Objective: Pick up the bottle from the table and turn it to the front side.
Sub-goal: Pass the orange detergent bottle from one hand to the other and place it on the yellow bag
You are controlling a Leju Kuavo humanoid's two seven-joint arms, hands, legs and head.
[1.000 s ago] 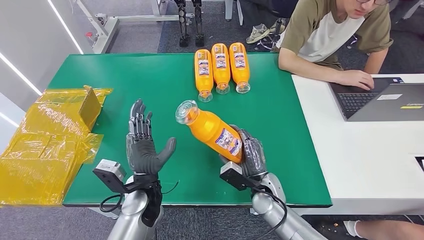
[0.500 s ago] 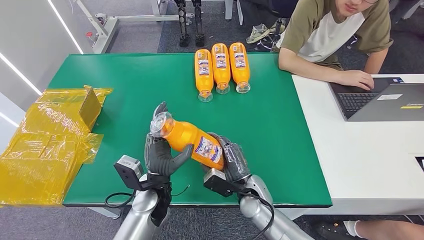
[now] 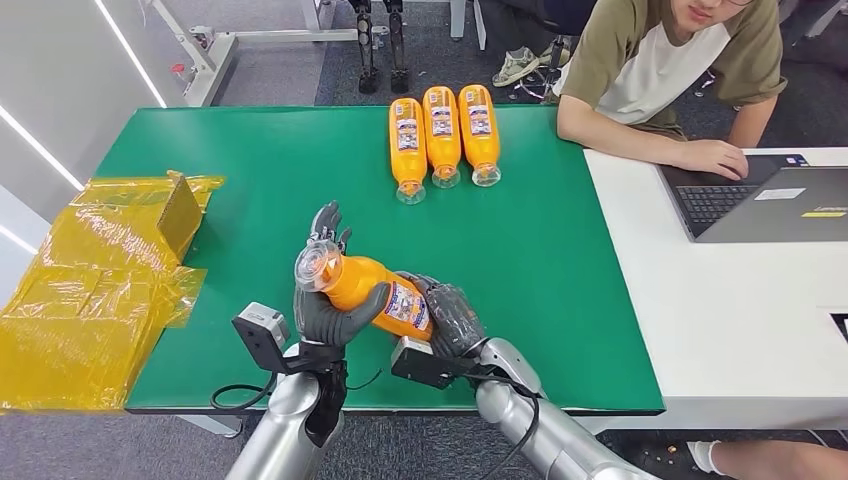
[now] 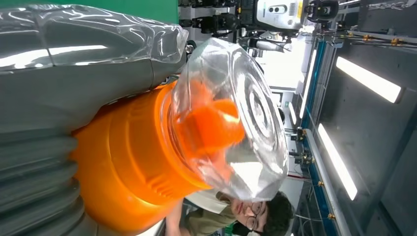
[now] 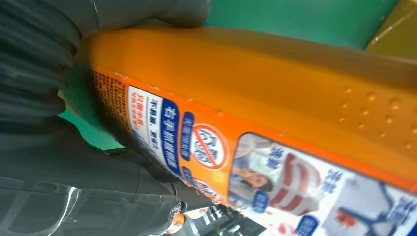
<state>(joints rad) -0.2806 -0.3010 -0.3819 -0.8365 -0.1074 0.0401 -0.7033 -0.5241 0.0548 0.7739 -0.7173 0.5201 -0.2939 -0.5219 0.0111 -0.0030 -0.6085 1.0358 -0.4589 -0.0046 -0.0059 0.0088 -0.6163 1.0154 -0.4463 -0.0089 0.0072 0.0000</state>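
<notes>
Fingers: left hand [image 3: 330, 300] wraps the bottle [image 3: 375, 290] near its cap; right hand [image 3: 450, 315] grips the base end.
Bottle: lifted off the table [image 3: 560, 260], tilted, label partly up.
Change: a second ago only the right hand held it; left was open.
Meaning: two-hand hold now permits turning it.

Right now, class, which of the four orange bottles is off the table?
The bottle gripped by both the left hand and right hand; the three others lie side by side at the far edge.
</notes>
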